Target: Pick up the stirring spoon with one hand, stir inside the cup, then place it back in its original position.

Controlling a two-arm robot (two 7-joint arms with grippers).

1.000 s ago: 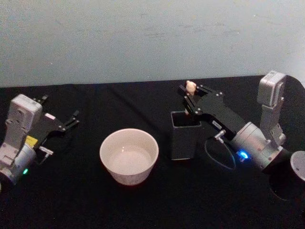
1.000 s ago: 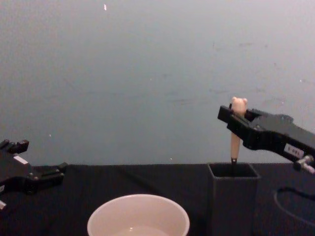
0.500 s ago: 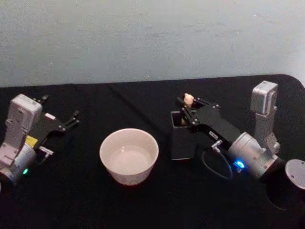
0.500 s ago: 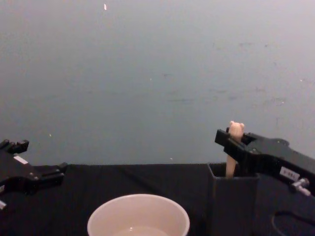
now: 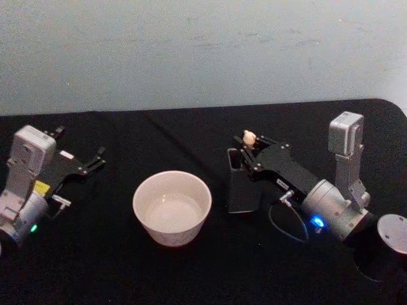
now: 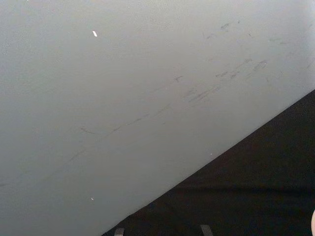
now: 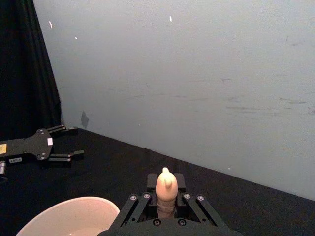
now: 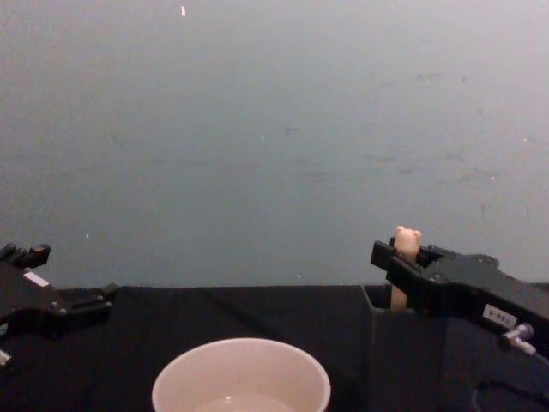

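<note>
Head view shows the right gripper (image 5: 249,147) clenched on the bear-topped handle of the stirring spoon (image 5: 249,136), which stands upright with its long axis vertical and its lower part sunk in the dark square holder (image 5: 243,190), just right of the cup (image 5: 172,206). Whether the bowl touches the holder's floor is hidden, so letting go looks probably near. The left gripper (image 5: 86,164), fingers spread and empty, sits well left of the cup.
</note>
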